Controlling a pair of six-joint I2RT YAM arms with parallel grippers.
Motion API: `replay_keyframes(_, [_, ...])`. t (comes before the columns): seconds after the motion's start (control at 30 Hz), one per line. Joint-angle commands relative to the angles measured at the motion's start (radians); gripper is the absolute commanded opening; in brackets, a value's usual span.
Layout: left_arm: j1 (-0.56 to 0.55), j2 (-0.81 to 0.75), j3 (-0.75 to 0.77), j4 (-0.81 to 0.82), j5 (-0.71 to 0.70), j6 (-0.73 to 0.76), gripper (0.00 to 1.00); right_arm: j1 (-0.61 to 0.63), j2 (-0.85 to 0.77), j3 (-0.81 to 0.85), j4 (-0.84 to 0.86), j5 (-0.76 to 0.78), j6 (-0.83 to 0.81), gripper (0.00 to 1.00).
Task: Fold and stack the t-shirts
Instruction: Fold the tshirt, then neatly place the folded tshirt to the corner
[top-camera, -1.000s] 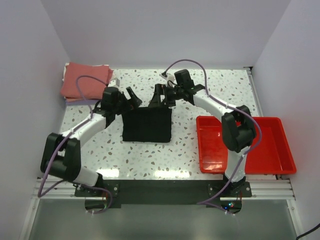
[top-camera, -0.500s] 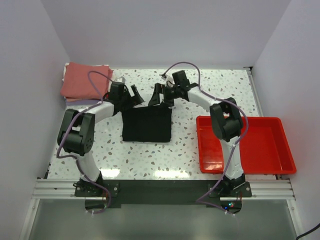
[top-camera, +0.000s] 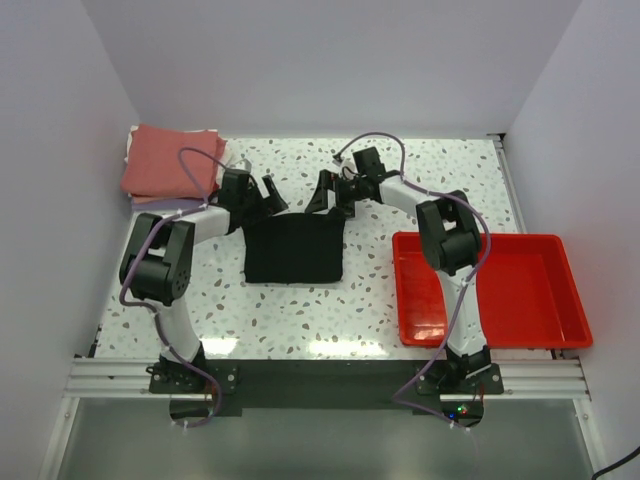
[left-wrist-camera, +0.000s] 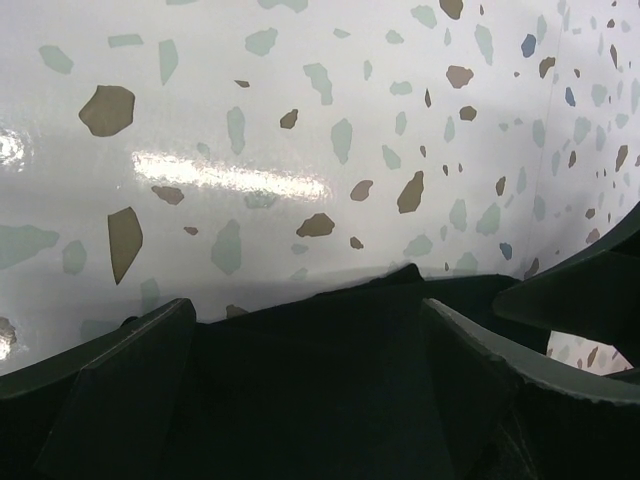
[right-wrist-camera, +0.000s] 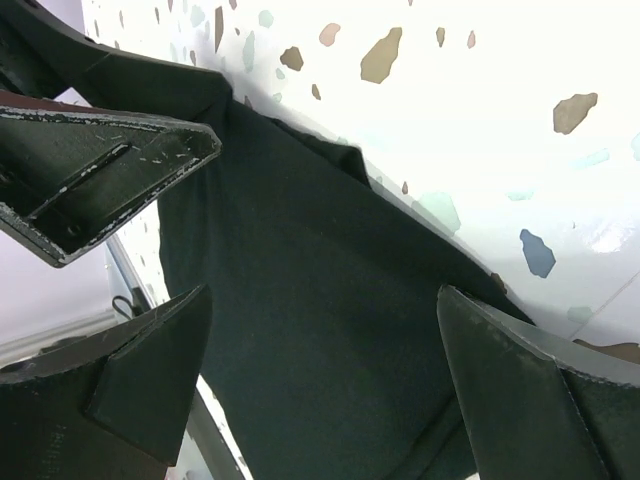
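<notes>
A black t-shirt (top-camera: 295, 248) lies folded into a rectangle at mid table. My left gripper (top-camera: 270, 194) is open just above its far left corner. My right gripper (top-camera: 333, 195) is open just above its far right corner. In the left wrist view the black cloth (left-wrist-camera: 320, 380) fills the gap between my spread fingers (left-wrist-camera: 130, 385). In the right wrist view the black cloth (right-wrist-camera: 310, 330) lies between my spread fingers (right-wrist-camera: 150, 370); the left gripper's fingers (right-wrist-camera: 100, 175) show at top left. A salmon-red folded shirt (top-camera: 172, 160) tops a stack at the far left corner, with pale cloth edges beneath it.
A red plastic tray (top-camera: 490, 290) sits at the right edge of the speckled table (top-camera: 300, 315). White walls close in the table on the left, far and right sides. A metal rail runs along the near edge.
Both grippers have come down at the shirt's far edge. The left arm has lowered, still reaching to the shirt. The black shirt has not moved.
</notes>
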Motion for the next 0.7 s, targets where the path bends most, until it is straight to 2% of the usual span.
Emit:
replay_keyframes(0.0, [0.014, -0.006, -0.017, 0.003, 0.004, 0.007, 1.00, -0.011, 0.003, -0.015, -0.014, 0.024, -0.005, 0.99])
replay_keyframes(0.17, [0.014, -0.109, 0.095, -0.090, 0.009, 0.048, 1.00, -0.011, -0.101, 0.135, -0.164, 0.027, -0.094, 0.99])
replay_keyframes(0.27, [0.014, -0.230, 0.099, -0.167, -0.023, 0.054, 1.00, -0.005, -0.234, 0.134, -0.201, 0.040, -0.130, 0.99])
replay_keyframes(0.33, [0.014, -0.339, 0.050, -0.191, -0.075, 0.060, 1.00, -0.003, -0.316, 0.093, -0.214, 0.076, -0.153, 0.99])
replay_keyframes(0.47, [0.014, -0.497, -0.067, -0.283, -0.161, 0.063, 1.00, 0.005, -0.566, -0.212, -0.151, 0.152, -0.157, 0.99])
replay_keyframes(0.5, [0.014, -0.544, -0.116, -0.296, -0.177, 0.063, 1.00, 0.006, -0.676, -0.271, -0.123, 0.171, -0.155, 0.99])
replay_keyframes(0.67, [0.014, -0.610, -0.228, -0.326, -0.211, 0.048, 1.00, 0.005, -0.963, -0.596, -0.106, 0.281, -0.151, 0.99])
